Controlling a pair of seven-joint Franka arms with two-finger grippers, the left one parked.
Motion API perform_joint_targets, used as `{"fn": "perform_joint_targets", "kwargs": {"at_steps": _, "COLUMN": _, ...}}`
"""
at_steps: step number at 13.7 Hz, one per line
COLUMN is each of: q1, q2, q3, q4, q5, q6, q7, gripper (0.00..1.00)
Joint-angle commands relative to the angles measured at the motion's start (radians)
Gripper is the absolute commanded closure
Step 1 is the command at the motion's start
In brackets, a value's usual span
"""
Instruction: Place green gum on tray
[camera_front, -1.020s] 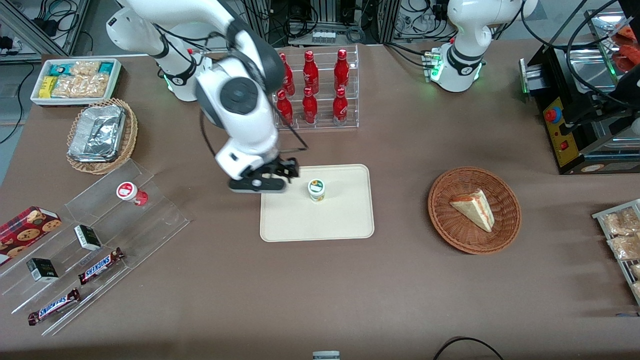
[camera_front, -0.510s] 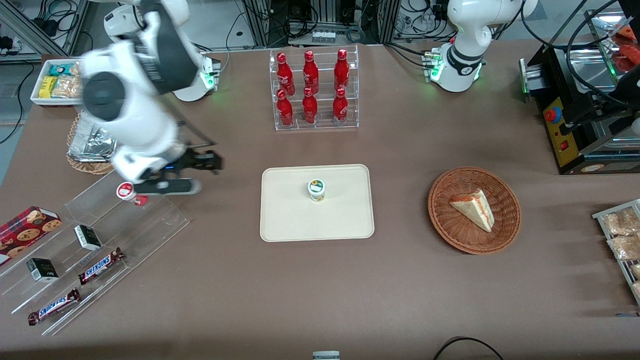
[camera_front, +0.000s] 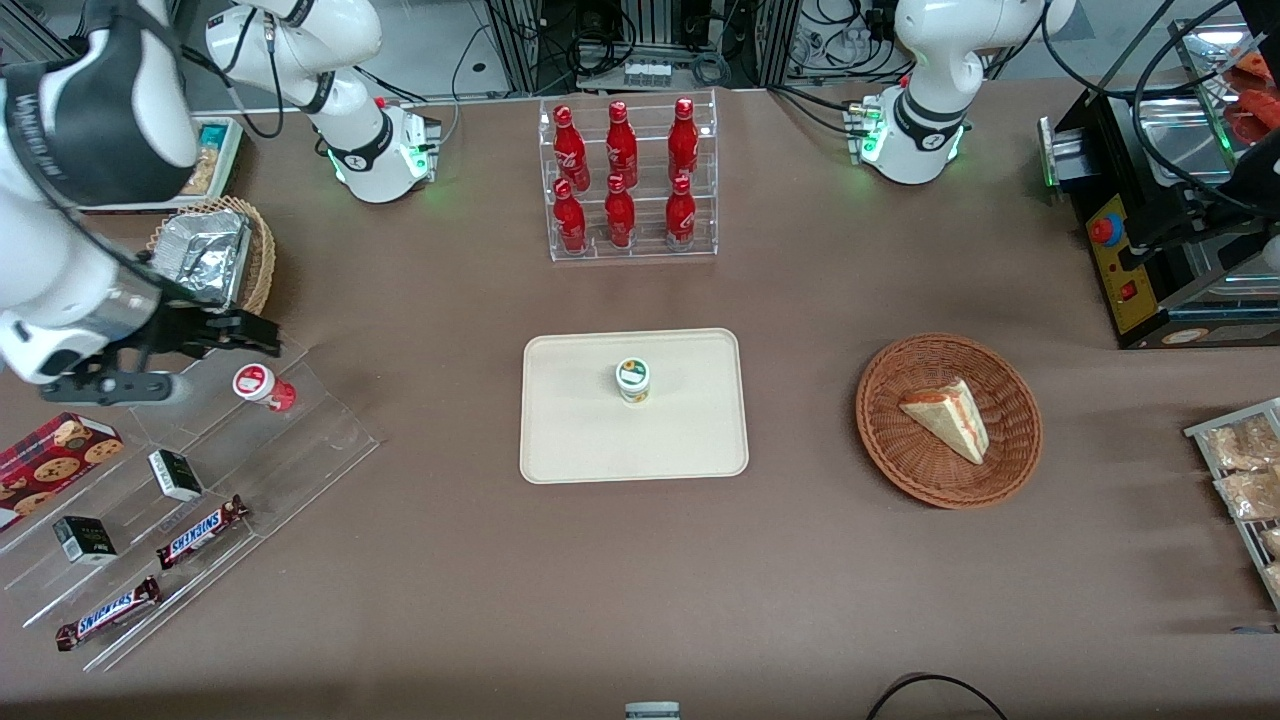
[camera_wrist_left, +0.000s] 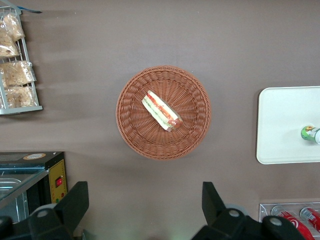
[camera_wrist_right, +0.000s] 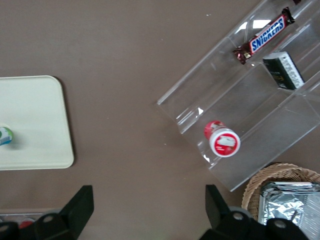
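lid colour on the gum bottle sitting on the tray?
White with green and yellow marking, on the green gum upright on the tray; front view shows it best.

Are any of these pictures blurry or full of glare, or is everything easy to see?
Front view: evenly lit and mostly sharp; the green gum stands crisp on the tray, casting a faint shadow, and the foil container glints. The tool shows open above the clear stepped rack. Right wrist view: sharp, with small white glints on that rack. Left wrist view: soft, even light, no glare.
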Motion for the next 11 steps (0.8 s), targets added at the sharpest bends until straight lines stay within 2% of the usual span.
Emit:
{"fn": "perform_joint_targets", "kwargs": {"at_steps": 1, "q1": -0.057, "q2": -0.027, "q3": 0.008, "q4": -0.009, "q5": 0.011, "q6": -0.024, "q7": -0.077, "gripper": 0.01}}
{"fn": "perform_joint_targets", "kwargs": {"at_steps": 5, "q1": -0.099, "q2": -0.026, "q3": 0.005, "q4": -0.008, "q5": -0.024, "q6": -0.022, "q7": -0.130, "gripper": 0.01}}
{"fn": "perform_joint_targets", "kwargs": {"at_steps": 11, "q1": -0.111, "q2": -0.078, "q3": -0.058, "q4": -0.012, "q5": -0.027, "q6": -0.051, "q7": -0.190, "gripper": 0.01}}
